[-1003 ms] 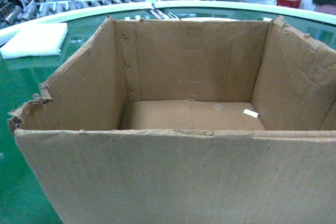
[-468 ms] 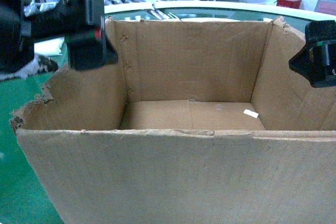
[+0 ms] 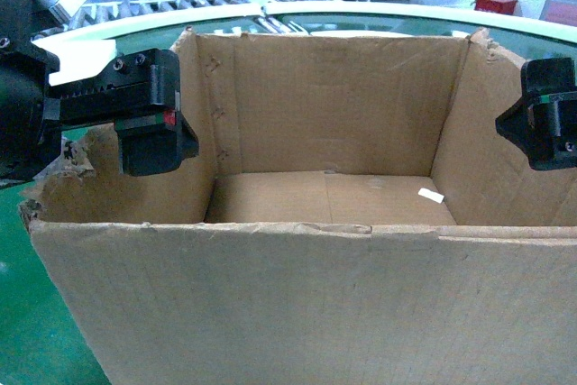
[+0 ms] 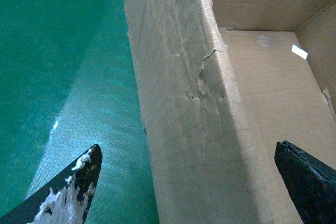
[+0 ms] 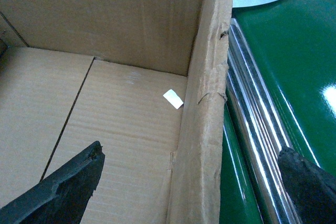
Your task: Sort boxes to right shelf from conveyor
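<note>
One blank white sticker (image 3: pixel 431 194) lies on the corrugated floor of the brown cardboard box (image 3: pixel 306 304), which stands on the glossy green conveyor (image 4: pixel 63 51); no writing is legible. Its ragged, torn left wall sits between the spread fingers of the left tool (image 4: pixel 186 182). The right tool (image 5: pixel 191 182) is likewise released, straddling the right wall.

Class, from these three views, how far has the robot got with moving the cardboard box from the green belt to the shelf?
Done: both arms are in position, the left gripper and right gripper each open astride a side wall of the cardboard box. In hand: taking hold; neither has closed on the cardboard. Left: gripping, lifting the box off the green conveyor, which it still sits on, and carrying it to the shelf.
</note>
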### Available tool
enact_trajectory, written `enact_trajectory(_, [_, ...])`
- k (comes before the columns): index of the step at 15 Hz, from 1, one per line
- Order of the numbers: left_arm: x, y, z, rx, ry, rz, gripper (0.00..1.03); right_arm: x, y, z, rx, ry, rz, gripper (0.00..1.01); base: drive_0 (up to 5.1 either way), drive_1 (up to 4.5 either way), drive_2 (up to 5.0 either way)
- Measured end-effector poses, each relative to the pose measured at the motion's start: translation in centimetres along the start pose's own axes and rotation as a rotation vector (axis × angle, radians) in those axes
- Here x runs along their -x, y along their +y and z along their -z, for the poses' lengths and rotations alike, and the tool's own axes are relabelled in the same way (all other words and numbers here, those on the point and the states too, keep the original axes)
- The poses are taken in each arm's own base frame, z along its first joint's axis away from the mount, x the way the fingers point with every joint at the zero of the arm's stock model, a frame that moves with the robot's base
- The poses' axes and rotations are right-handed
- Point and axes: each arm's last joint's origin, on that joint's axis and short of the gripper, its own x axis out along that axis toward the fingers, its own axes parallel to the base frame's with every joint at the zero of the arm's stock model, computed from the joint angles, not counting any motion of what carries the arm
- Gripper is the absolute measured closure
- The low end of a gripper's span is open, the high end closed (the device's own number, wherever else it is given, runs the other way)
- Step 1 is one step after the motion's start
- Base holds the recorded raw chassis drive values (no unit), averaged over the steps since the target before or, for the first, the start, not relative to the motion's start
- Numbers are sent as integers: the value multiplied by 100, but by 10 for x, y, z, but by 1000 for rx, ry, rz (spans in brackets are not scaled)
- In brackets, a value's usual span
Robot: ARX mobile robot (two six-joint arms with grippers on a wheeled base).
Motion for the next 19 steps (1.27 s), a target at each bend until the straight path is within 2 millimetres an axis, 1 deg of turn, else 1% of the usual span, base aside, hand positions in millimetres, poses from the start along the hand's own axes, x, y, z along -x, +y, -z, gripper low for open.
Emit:
enact_trajectory(1, [2, -1, 0, -3, -6, -6, 11, 1, 0, 1, 0, -7, 7, 4, 0, 0, 0])
enact_trajectory(2, [3, -2, -1, -5, -11, -11, 22, 2, 0, 3, 1, -9, 13, 15, 0, 0, 0])
enact_trajectory(3, [4, -2, -1, -6, -15, -14, 29, 3, 0, 4, 0, -12, 14, 22, 0, 0, 0])
enact_trajectory(5, [7, -4, -2, -11, -30, -24, 51, 4, -2, 5, -3, -18, 24, 42, 0, 0, 0])
enact_trajectory(7, [8, -6, -2, -15, -40, -19, 67, 5, -2, 5, -3, -26, 27, 61, 0, 0, 0])
enact_trajectory(8, [9, -9, -2, -19, -46, -13, 89, 8, -2, 6, -2, -33, 27, 81, 0, 0, 0])
enact_trajectory(9, [10, -8, -1, -19, -51, -25, 98, 8, -2, 7, -3, -35, 32, 93, 0, 0, 0])
enact_trajectory(10, [10, -8, 0, -17, -54, -27, 101, 8, -2, 8, -9, -39, 31, 99, 0, 0, 0])
enact_trajectory(14, [14, -12, 1, -30, -70, -38, 101, 12, 2, 9, -13, -62, 28, 98, 0, 0, 0])
enact_trajectory(15, [20, -13, -2, -43, -98, -55, 101, 16, 2, 7, -15, -74, 32, 98, 0, 0, 0])
enact_trajectory(16, [44, -21, -30, -74, -230, -49, 101, 36, 0, -30, -16, -209, 41, 98, 0, 0, 0])
enact_trajectory(17, [74, -34, -62, -94, -378, -23, 101, 65, -4, -71, -16, -368, 58, 98, 0, 0, 0])
enact_trajectory(18, [88, -40, -73, -103, -434, -10, 101, 79, -5, -85, -16, -429, 59, 98, 0, 0, 0])
enact_trajectory(19, [92, -41, -76, -106, -453, -9, 101, 84, -6, -88, -17, -448, 59, 98, 0, 0, 0])
